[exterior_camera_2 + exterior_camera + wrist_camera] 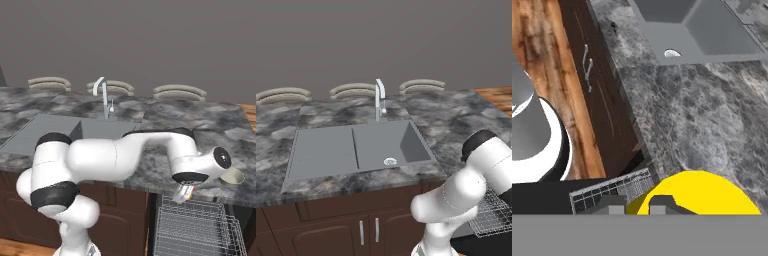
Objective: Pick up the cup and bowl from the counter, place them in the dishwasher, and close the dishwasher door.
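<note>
Now the gripper (184,195) is seen hanging just past the front edge of the counter (150,117), directly above the wire rack (197,230) of the dishwasher (491,242), which is pulled out below. In the hand view a yellow object (697,192) is pinched between the nearly closed fingertips (662,202); judging by its rounded rim it is probably the cup, though its full shape cannot be made out. It is held over the rack presumably so that it can be lowered straight in.

The bowl (232,176), pale and shallow, is left on the counter near its front edge, just beside the wrist, within easy reach for the second pick.

The sink (356,147) and faucet (379,97) lie well apart from the work. The dishwasher door cannot be clearly made out, though it is evidently open, since the rack is extended.
</note>
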Controlling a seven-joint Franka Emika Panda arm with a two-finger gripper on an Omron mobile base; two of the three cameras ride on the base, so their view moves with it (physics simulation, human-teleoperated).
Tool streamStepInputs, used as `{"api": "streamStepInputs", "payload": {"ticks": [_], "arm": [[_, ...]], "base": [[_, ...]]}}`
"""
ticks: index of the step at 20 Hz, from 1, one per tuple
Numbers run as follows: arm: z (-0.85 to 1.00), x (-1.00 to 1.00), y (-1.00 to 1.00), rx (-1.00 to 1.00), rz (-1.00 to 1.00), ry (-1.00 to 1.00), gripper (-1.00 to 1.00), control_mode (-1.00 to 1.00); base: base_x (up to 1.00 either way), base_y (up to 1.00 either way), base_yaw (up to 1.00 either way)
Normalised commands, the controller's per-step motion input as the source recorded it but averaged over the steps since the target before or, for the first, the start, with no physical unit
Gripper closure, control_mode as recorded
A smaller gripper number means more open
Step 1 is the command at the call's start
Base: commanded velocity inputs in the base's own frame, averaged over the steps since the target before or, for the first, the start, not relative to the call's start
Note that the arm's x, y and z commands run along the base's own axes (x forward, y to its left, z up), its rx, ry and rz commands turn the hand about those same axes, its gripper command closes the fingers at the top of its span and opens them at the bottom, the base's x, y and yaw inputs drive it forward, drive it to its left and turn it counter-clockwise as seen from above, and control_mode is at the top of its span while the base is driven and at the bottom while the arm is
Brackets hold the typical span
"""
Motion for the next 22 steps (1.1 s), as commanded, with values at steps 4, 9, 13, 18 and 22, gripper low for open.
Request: {"api": "streamStepInputs", "payload": {"ticks": [4, 9, 13, 18, 22], "arm": [[0.00, -0.73, 0.08, -0.24, 0.24, -0.15, 1.00, -1.00], [-0.08, -0.30, 0.36, -0.45, 0.20, -0.13, 1.00, -1.00], [-0.19, -0.05, 0.36, -0.49, 0.13, -0.14, 1.00, -1.00], [-0.46, 0.00, 0.19, -0.33, 0.09, -0.08, 1.00, -1.00], [-0.42, 0.00, 0.00, -0.14, 0.06, -0.04, 1.00, -1.00]], "base": [[0.00, 0.00, 0.00], [0.00, 0.00, 0.00], [0.00, 0.00, 0.00], [0.00, 0.00, 0.00], [0.00, 0.00, 0.00]]}}
